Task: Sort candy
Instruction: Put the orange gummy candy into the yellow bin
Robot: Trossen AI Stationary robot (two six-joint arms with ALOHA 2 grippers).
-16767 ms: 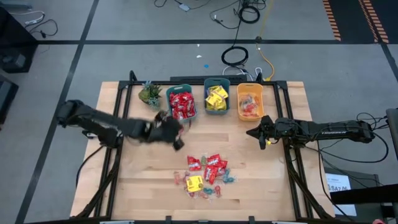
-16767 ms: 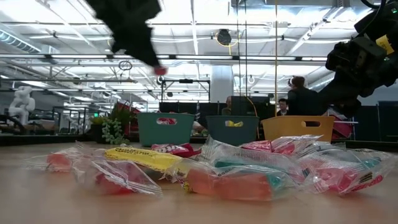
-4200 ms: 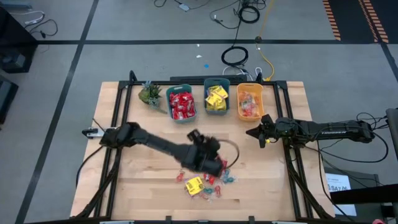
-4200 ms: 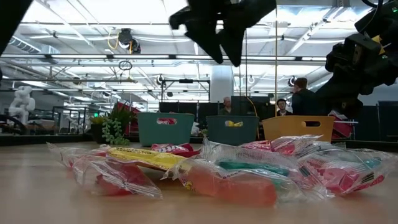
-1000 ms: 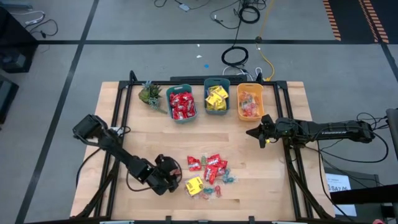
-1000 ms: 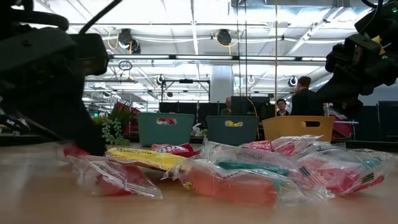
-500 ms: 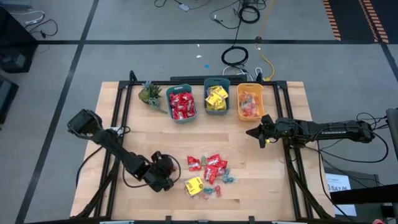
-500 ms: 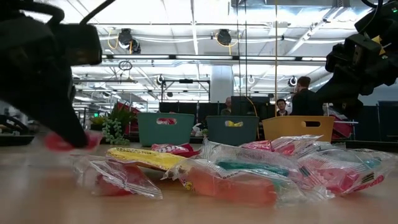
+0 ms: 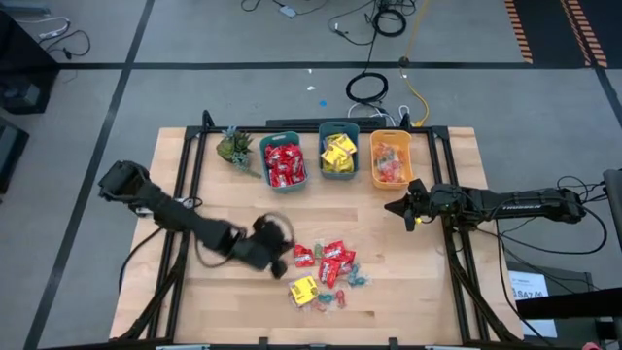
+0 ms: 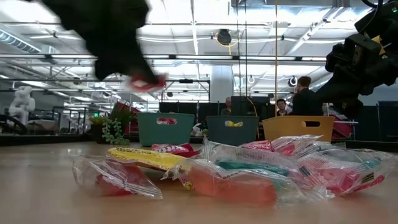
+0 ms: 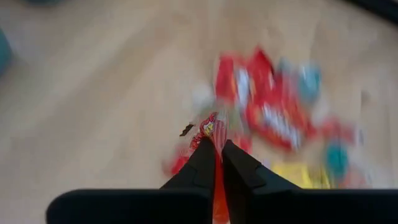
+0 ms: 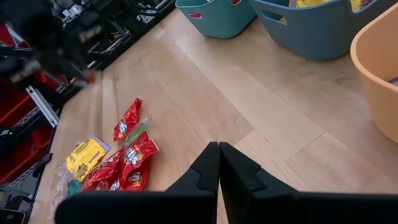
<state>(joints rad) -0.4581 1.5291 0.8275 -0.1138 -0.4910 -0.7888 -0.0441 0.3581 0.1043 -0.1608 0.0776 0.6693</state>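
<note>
The candy pile [image 9: 326, 272] lies on the table's near middle: red packets, a yellow packet [image 9: 303, 289] and small teal and pink pieces. In the low view the candy pile [image 10: 236, 168] fills the foreground. My left gripper [image 9: 279, 261] hovers just left of the pile, shut on a small red sweet [image 10: 147, 81]. Its wrist view looks down on the spread sweets [image 11: 273, 112]. My right gripper [image 9: 394, 206] waits, shut, near the table's right side, below the orange bin, and its fingers [image 12: 219, 155] touch nothing. My left gripper [image 11: 217, 155] pinches the small red sweet between its two fingertips. One end of the wrapper [image 11: 210, 127] sticks out past the tips. The fingers slant down from the table's left. The sweet [image 10: 147, 81] is lifted clear of the table, well above the pile.
Three bins stand in a row at the far edge: a teal one with red packets [image 9: 285, 160], a blue one with yellow packets [image 9: 338, 151] and an orange one [image 9: 391, 157]. A small green plant [image 9: 234, 146] stands left of them. Bare wood lies between bins and pile.
My left gripper, low at the table by the pile's near-left side a second ago, has risen with the red sweet and swung toward the far edge and right. The sweet has gone from table level to well above the pile.
</note>
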